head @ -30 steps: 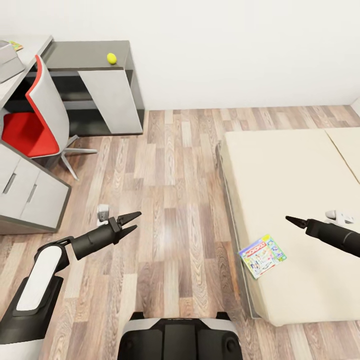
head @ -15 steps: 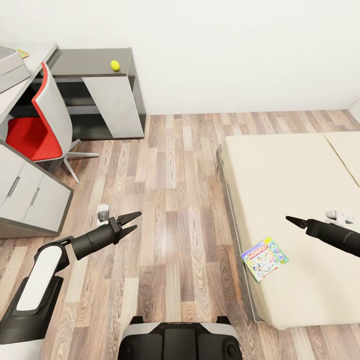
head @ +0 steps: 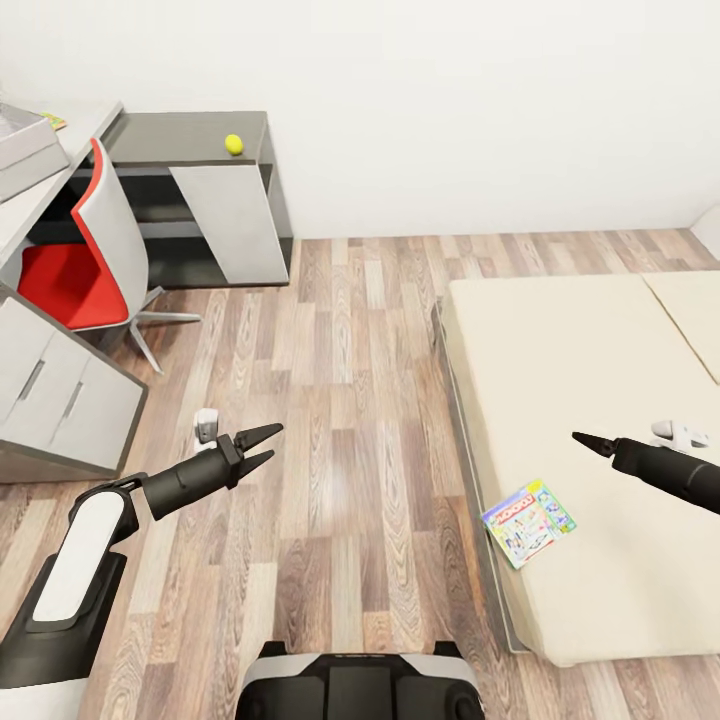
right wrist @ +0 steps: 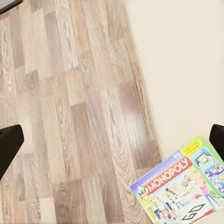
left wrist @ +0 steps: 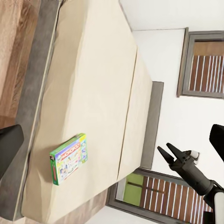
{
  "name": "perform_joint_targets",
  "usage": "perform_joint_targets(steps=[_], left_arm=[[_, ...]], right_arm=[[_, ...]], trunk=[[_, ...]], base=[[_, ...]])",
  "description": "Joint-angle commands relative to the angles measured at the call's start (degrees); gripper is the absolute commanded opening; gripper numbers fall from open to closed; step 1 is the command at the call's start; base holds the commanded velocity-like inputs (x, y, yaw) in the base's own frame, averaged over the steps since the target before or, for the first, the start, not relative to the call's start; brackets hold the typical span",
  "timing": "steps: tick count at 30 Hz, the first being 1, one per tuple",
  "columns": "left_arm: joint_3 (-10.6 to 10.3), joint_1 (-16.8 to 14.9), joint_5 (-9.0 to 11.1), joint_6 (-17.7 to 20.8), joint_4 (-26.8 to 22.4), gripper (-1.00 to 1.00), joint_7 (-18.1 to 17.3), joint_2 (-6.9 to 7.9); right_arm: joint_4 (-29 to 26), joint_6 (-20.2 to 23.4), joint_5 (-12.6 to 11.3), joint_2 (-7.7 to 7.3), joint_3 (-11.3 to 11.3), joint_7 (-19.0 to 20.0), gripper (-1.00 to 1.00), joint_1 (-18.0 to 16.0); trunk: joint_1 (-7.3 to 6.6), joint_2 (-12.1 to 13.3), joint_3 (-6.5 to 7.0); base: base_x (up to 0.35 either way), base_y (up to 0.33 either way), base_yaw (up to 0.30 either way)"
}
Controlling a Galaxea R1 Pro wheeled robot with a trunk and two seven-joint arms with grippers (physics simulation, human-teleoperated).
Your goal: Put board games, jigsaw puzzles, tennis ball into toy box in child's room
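Underfoot, wood-plank floor (head: 340, 400) (beige bed (head: 590, 400) alongside)

Well ahead of my left fingers (head: 262, 448) a red-seated swivel chair (head: 85, 262) stands on the wood-plank floor (head: 340, 360). Beside it a dark grey desk (head: 190, 140) sits against the white wall (head: 450, 100). A grey drawer cabinet (head: 55, 395) stands nearer.

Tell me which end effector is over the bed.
The right end effector reaches over the beige bed, just beyond the Monopoly box; the left end effector hangs over bare wood floor.
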Motion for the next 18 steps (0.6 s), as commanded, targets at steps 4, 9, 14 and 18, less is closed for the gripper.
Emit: perform_joint_targets(steps=[4,9,14,18], left_arm=[[0.1,0.0,-0.6,0.2,0.0,1.0,-0.6,-0.01],[0.1,0.0,-0.6,0.1,0.0,1.0,-0.6,-0.01],[0.1,0.0,-0.6,0.1,0.0,1.0,-0.5,-0.01],[0.2,0.0,-0.7,0.1,0.1,1.0,-0.4,-0.01]], right_arm=[[0.0,0.3,0.5,0.0,-0.1,0.6,1.0,-0.1],[0.0,0.3,0.5,0.0,-0.1,0.5,1.0,-0.1],[0.0,0.4,0.5,0.0,-0.1,0.5,1.0,-0.2],[0.0,0.4,0.5,0.0,-0.1,0.4,1.0,-0.2]], trunk=[[0.03,-0.1,0.31],[0.03,-0.1,0.77],[0.03,-0.1,1.23],[0.03,-0.1,1.6]], base=[[0.0,0.037,-0.011],[0.0,0.146,-0.055],[0.0,0.158,-0.096],[0.0,0.093,-0.117]])
